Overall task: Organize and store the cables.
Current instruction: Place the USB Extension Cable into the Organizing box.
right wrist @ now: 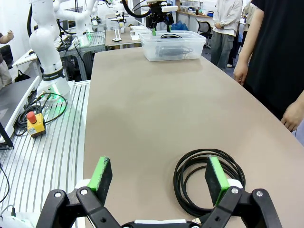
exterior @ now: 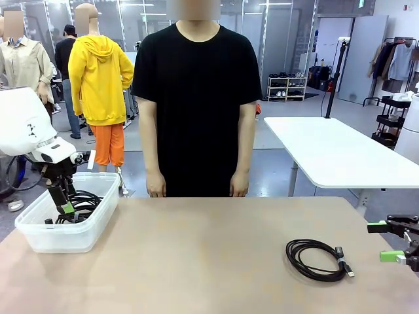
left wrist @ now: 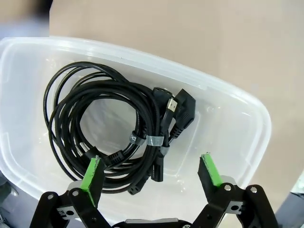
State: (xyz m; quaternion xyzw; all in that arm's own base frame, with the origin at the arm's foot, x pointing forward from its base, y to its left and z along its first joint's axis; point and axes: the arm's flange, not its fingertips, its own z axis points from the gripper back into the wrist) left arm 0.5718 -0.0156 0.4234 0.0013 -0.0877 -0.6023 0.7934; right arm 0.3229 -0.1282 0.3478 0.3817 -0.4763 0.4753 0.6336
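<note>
Tan tabletop (exterior: 209, 248): at its left end, a clear plastic bin (exterior: 39, 239) holds bundled cables (left wrist: 153, 140). The left gripper (left wrist: 149, 164) hangs just above them, fingers wide apart. Rightward, a loose cable coil (right wrist: 180, 180) lies near the right gripper (right wrist: 157, 171).

Black cables (left wrist: 186, 102), translucent white bin (left wrist: 142, 57), tan table (exterior: 209, 248), green pincer pads (right wrist: 100, 173), person's black shirt (exterior: 196, 98)
</note>
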